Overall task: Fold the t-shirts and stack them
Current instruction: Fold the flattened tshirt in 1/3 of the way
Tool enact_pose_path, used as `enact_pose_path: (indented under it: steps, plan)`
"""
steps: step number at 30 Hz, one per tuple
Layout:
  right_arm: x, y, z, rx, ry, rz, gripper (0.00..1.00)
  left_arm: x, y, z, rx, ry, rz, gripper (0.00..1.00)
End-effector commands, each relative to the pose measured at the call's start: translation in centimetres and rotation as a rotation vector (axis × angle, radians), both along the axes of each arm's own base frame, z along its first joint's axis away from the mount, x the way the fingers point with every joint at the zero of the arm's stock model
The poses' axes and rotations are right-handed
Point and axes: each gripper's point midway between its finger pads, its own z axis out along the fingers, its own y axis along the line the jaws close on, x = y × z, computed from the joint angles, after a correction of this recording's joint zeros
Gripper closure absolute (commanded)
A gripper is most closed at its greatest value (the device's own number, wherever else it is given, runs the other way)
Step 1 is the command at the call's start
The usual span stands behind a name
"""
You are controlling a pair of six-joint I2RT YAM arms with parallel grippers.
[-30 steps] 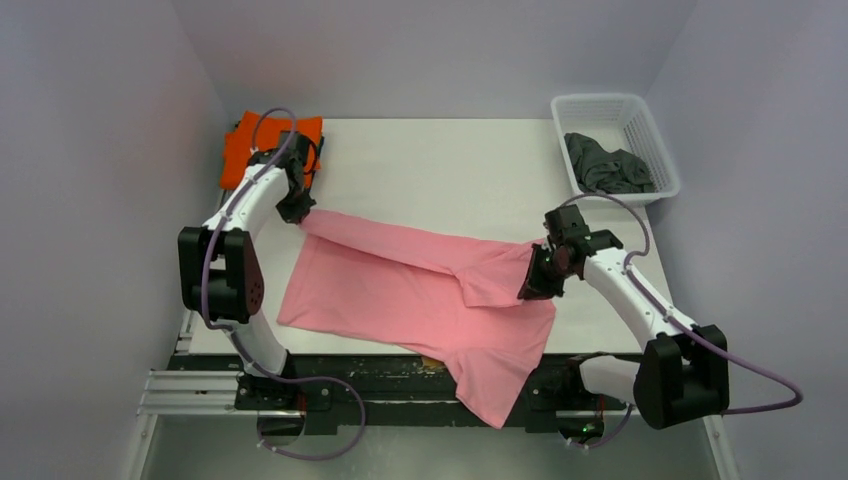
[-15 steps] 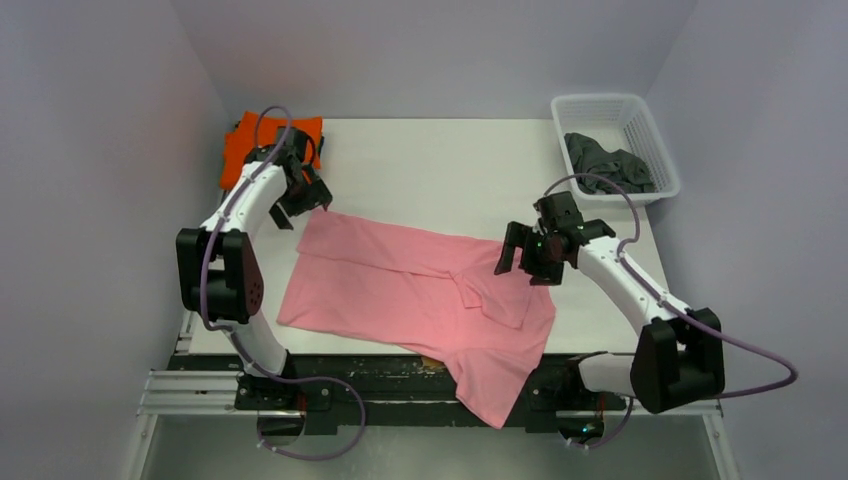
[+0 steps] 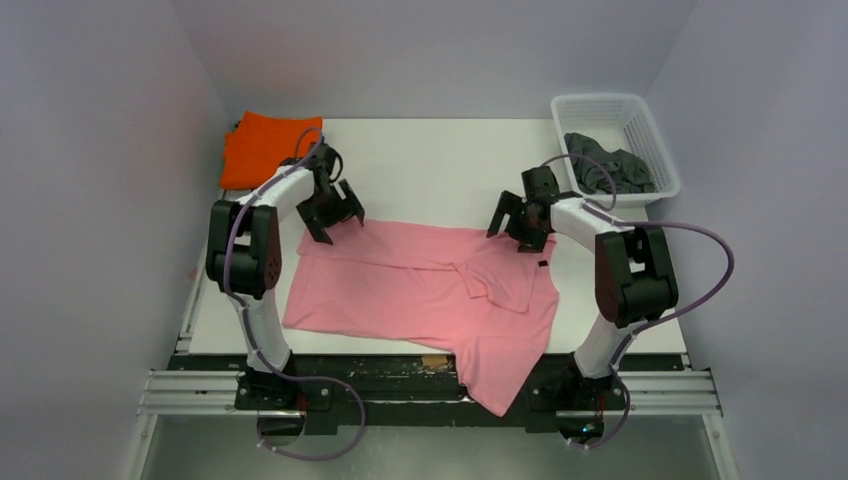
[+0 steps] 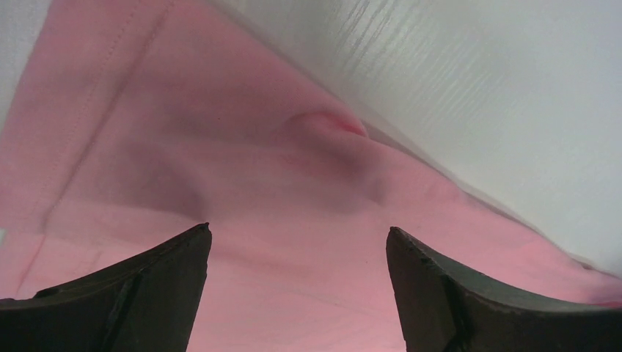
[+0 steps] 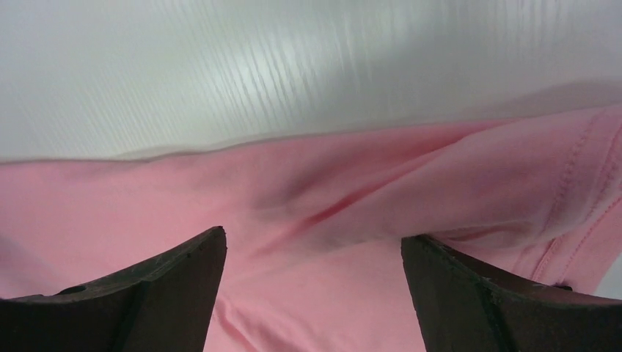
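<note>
A pink t-shirt [image 3: 400, 290] lies spread across the middle of the white table [image 3: 430, 170], its upper part folded over, and one end hangs over the near edge. My left gripper [image 3: 335, 215] stands open just over the shirt's far left edge. My right gripper [image 3: 515, 225] stands open over its far right edge. In the left wrist view the gripper [image 4: 298, 231] has only pink cloth [image 4: 220, 183] below its spread fingers. The right wrist view shows the same: the gripper [image 5: 313, 235] is wide apart above wrinkled pink cloth [image 5: 330, 198]. A folded orange t-shirt [image 3: 262, 148] rests at the far left corner.
A white mesh basket [image 3: 655, 150] stands at the far right corner with a crumpled dark grey t-shirt [image 3: 605, 168] inside. Bare table lies behind the pink shirt. The metal rail [image 3: 200, 385] runs along the near edge.
Both grippers opened and let go of the pink shirt's edge. They then moved inward, the right one also toward the far side, and the folded flap now lies flat on the shirt.
</note>
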Motion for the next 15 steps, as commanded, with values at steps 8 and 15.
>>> enact_pose_path:
  steps: [8, 15]
  plan:
    - [7.9, -2.6, -2.5, -0.067, -0.011, -0.094, 0.13, 3.4, -2.8, -1.3, -0.008, 0.015, 0.174, 0.14]
    - [13.7, -5.0, -2.1, -0.066, -0.045, -0.136, 0.14, 7.6, -3.8, -2.3, -0.028, 0.019, 0.183, 0.14]
